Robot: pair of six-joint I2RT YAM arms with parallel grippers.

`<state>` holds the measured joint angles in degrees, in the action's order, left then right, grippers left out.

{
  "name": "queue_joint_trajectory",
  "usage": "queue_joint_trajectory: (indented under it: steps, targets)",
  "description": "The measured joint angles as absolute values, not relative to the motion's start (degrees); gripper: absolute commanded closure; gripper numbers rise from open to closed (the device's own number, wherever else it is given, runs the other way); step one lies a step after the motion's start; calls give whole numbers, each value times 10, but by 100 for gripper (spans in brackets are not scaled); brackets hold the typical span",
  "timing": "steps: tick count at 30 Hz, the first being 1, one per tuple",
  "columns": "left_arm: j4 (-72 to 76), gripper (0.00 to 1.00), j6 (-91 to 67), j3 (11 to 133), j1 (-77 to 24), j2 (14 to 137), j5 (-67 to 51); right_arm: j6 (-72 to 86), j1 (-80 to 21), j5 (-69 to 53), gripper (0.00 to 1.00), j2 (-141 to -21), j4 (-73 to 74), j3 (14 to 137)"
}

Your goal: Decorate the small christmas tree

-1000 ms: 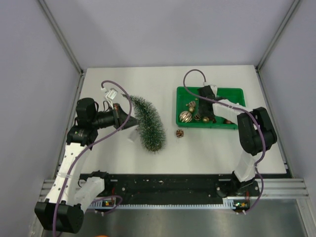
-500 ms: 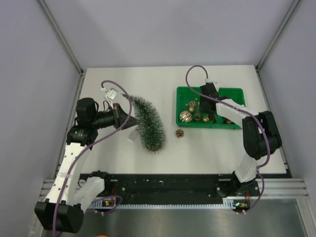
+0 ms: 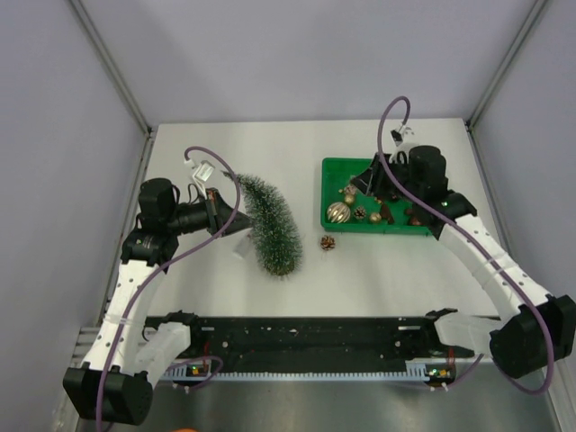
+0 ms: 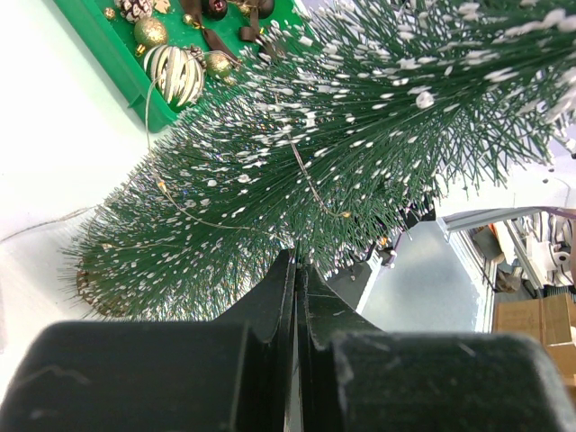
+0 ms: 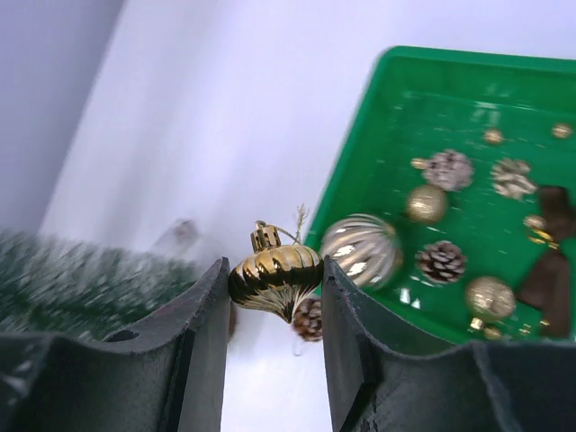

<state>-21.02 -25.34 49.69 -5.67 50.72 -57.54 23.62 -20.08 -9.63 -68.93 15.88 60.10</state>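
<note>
Small christmas tree (image 3: pixel 270 227) sits tilted on the bench (image 3: pixel 378 279), left half, bearing 1 thin wire strand (image 4: pixel 315 189); no baubles visible on it. Left tool (image 4: pixel 295 265) is closed at its bristles. Farther off, right tool (image 3: pixel 364 183) grips 1 gold ornament (image 5: pixel 274 274) above the green tray (image 3: pixel 432 167). Judged early stage: hanging is not yet done.

No text, brand, number or sign can be read in any view. The white tag (image 3: pixel 200 168) on the cable near the table's far left corner may carry print, but it is too small to tell. The cardboard box (image 4: pixel 529 328) at the right edge of the left wrist view is blurred, with nothing legible on it.
</note>
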Motion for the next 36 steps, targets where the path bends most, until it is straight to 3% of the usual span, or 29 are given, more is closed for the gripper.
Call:
queue_joint_trajectory:
  steps: [11,19,36]
  targets:
    - [-211,100,-254,494,-57,501,-576,258,-223,-340,82,-634,77,559]
    - [-210,100,-254,494,-57,500,-576,259,-313,-397,82,-653,53,589]
    - [-210,100,-254,491,-57,500,-576,221,-375,-424,82,-721,67,682]
